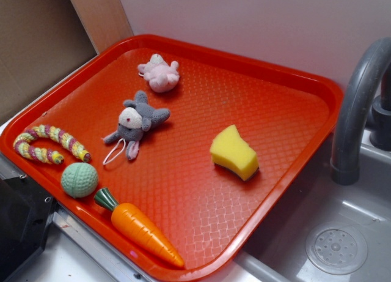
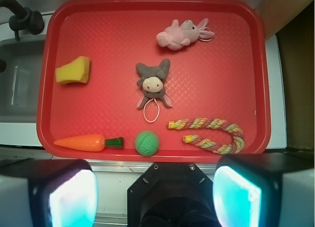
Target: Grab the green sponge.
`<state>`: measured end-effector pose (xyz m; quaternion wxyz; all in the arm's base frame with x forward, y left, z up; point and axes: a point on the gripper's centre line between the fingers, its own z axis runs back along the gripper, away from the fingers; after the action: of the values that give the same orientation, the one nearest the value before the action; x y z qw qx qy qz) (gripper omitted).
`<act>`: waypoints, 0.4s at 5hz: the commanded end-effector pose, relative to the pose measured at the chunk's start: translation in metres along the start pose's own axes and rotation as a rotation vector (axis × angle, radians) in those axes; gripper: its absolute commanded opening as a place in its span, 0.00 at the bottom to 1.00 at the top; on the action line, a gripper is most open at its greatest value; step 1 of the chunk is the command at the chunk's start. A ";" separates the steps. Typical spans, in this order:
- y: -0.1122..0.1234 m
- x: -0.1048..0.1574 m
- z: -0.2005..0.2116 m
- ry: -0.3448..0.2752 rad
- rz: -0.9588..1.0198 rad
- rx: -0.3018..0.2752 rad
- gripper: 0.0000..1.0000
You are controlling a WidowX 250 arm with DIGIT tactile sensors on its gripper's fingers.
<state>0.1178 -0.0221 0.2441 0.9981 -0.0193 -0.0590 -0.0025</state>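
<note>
Only gripper (image 2: 155,195) fingers (image 2: 66,197) show, cropped at wrist frame bottom, spread apart, empty. Red tray (image 1: 317,86) holds green sponge (image 1: 234,152) toward sink side, plush toys, rope, ball, carrot.

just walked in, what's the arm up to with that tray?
Nothing is held yet. The gripper hangs open high above the near edge of the red tray, touching nothing. Its target, the yellow sponge, lies alone on the tray's side nearest the sink, apart from the grey plush, pink plush, rope toy, green ball and carrot.
</note>
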 end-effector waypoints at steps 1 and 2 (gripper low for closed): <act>0.000 0.000 0.000 0.000 0.000 0.000 1.00; -0.017 0.030 -0.007 -0.034 -0.177 0.016 1.00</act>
<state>0.1481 -0.0380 0.2309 0.9948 -0.0034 -0.0570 -0.0840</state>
